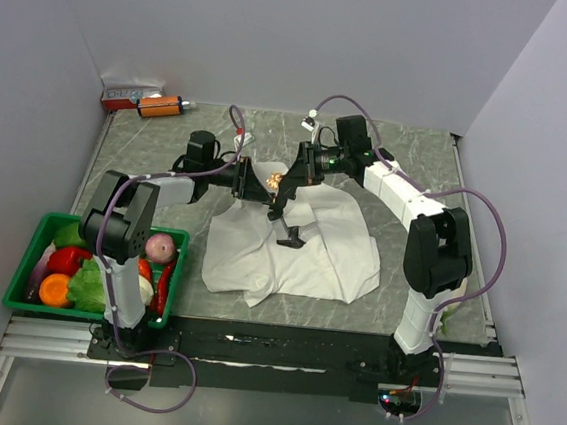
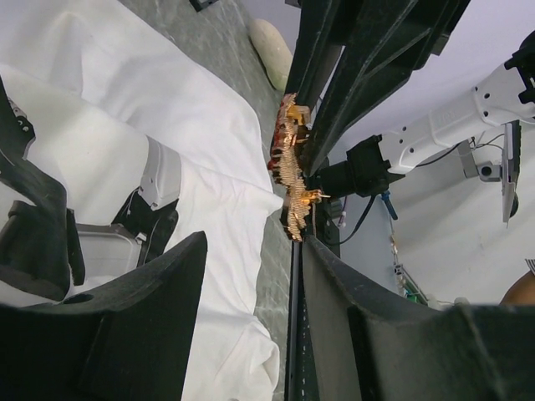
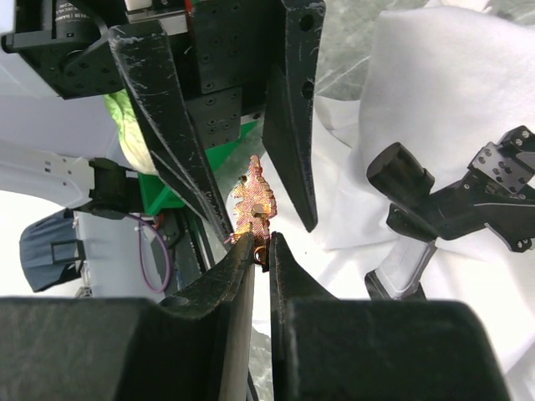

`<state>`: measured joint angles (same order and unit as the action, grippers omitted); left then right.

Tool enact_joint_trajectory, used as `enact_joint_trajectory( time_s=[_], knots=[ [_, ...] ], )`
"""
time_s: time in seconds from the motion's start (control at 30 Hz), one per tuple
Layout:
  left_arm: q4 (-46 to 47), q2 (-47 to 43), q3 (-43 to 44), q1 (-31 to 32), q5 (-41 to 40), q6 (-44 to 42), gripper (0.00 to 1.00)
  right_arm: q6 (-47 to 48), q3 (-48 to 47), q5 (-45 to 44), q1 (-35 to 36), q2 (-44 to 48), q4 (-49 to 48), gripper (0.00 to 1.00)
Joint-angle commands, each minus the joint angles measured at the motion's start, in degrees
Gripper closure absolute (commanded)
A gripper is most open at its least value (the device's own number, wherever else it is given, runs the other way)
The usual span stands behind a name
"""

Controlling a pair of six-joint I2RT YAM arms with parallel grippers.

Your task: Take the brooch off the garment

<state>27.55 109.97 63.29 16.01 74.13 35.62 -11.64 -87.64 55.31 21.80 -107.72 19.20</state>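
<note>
Two robot arms meet above the middle of a grey marbled surface (image 1: 420, 155), with a tiny orange-red and gold brooch (image 3: 253, 205) held in the air between them. The right pincer (image 3: 261, 244) is almost fully closed and pinches the lower end of the brooch between its fingertips. The brooch is long and narrow. Its long axis runs straight out from those fingertips, in line with the pincer, and points toward the left arm. The left pincer (image 2: 251, 246) stands about half open and grips nothing. Its two fingers straddle the brooch, and one finger is just beside it. In both wrist views the brooch hangs clear of the cloth. The garment (image 1: 309, 255), a rumpled white T-shirt, lies flat at the centre of the surface, below the brooch and nearer the arms' bases. A green basket (image 1: 30, 238) of toy vegetables sits at the near left corner. At the far left corner are an orange bottle (image 1: 161, 106) lying on its side and a small box (image 1: 129, 91). The box's printing is too small to read.
</note>
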Motion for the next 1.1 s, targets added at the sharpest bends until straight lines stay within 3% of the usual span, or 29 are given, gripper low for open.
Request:
enact_joint_trajectory(
  time_s=[0.0, 0.37, 0.73, 0.8, 1.07],
  knots=[
    [3.5, -2.9, 1.4, 0.2, 2.2, 1.2, 0.45, 1.9, 0.2, -0.6, -0.4, 1.2, 0.5, 1.0],
    [4.3, -2.5, 2.2, 0.2, 1.5, 2.4, 0.44, 2.2, 0.3, -0.6, -0.3, 1.2, 1.0, 1.0],
    [-2.8, -3.2, 2.8, -4.1, 1.8, -4.1, 0.43, 0.7, 1.7, 2.4, -0.3, 3.5, -0.8, 1.0],
    [-7.3, -2.8, 3.3, -3.9, 0.4, -8.2, 0.43, -0.1, 2.4, 3.1, -0.4, 3.9, -1.8, 1.0],
    [-8.1, -2.0, 3.9, -0.1, -1.0, -10.7, 0.43, -3.7, 2.3, 4.6, -0.2, 3.7, -4.4, 1.0]
  ],
)
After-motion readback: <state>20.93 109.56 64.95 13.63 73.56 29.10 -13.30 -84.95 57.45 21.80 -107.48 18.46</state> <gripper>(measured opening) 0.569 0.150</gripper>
